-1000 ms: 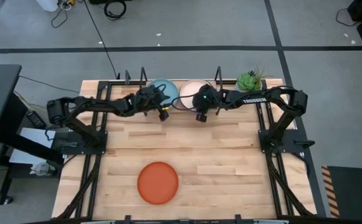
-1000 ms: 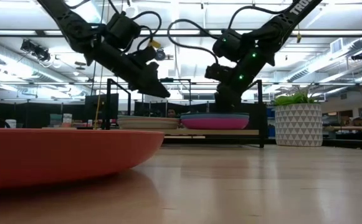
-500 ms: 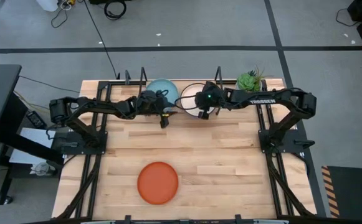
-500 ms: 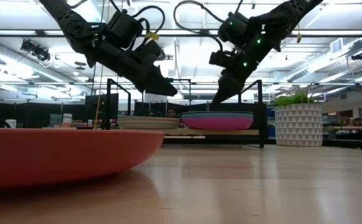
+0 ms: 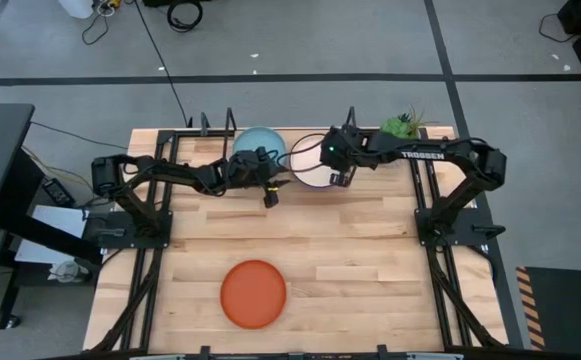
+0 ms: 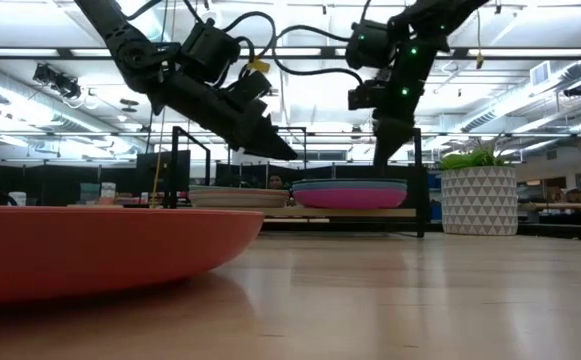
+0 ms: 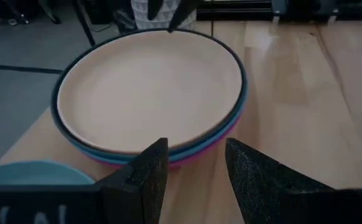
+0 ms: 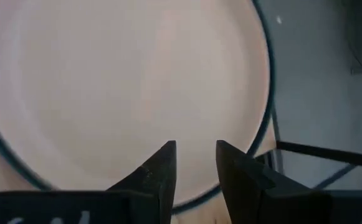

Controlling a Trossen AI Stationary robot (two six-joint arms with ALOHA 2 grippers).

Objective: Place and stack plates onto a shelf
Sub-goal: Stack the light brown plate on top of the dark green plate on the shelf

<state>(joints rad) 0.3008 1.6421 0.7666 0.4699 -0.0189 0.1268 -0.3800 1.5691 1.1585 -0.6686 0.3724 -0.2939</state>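
Note:
On the shelf (image 6: 410, 212) at the table's far edge stands a stack of plates with a cream plate (image 7: 146, 87) on top of dark teal, blue and pink ones (image 6: 348, 193). A light teal plate (image 5: 258, 139) tops the stack beside it (image 6: 232, 197). An orange plate (image 5: 253, 293) lies flat on the table near its near edge. My right gripper (image 8: 196, 158) slants down over the cream plate, open by a narrow gap and holding nothing. My left gripper (image 7: 193, 165) hovers open, slanting toward the near rim of the same stack.
A potted green plant (image 5: 400, 128) in a white pot (image 6: 478, 198) stands at the shelf's right end. Thin black shelf posts (image 5: 350, 116) rise beside the plates. Bare wooden tabletop (image 5: 370, 260) lies between the shelf and the orange plate. Both arm bases sit at the table's sides.
My right gripper has turned somewhat, still slanting down, and has shifted a little toward the table's right over the cream plate. My left gripper has moved slightly right and toward the near edge, closer to that stack. The plates have stayed where they were.

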